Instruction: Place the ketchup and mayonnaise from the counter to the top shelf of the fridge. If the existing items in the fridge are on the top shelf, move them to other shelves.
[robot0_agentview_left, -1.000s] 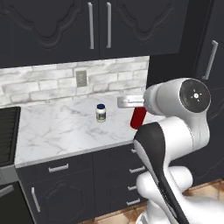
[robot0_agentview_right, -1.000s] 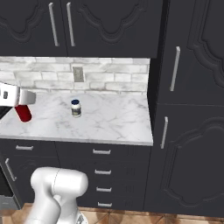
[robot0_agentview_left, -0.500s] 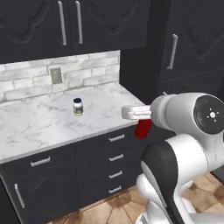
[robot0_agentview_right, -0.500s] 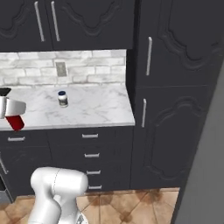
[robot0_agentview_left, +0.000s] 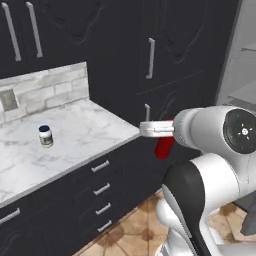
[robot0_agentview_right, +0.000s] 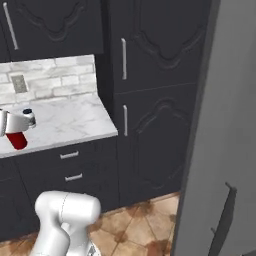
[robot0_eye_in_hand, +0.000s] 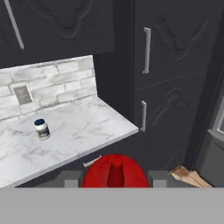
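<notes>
Ketchup (robot0_agentview_left: 164, 146) hangs upright in the end effector (robot0_agentview_left: 159, 130), whose jaws are clamped tight on the bottle's upper part, held out in the air past the bench's (robot0_agentview_left: 90, 135) end and over the floor. The fridge (robot0_agentview_left: 240, 75), its pale shelves showing at the right edge of the left base view, lies to the right of the bottle, so I judge the carry must go that way and then upward to the top shelf. Mayonnaise (robot0_agentview_left: 45, 136) stands well apart on the bench, left of the end effector.

Mayonnaise (robot0_agentview_left: 45, 135) on counter (robot0_agentview_left: 90, 132) (near backsplash (robot0_agentview_left: 47, 92))
</notes>
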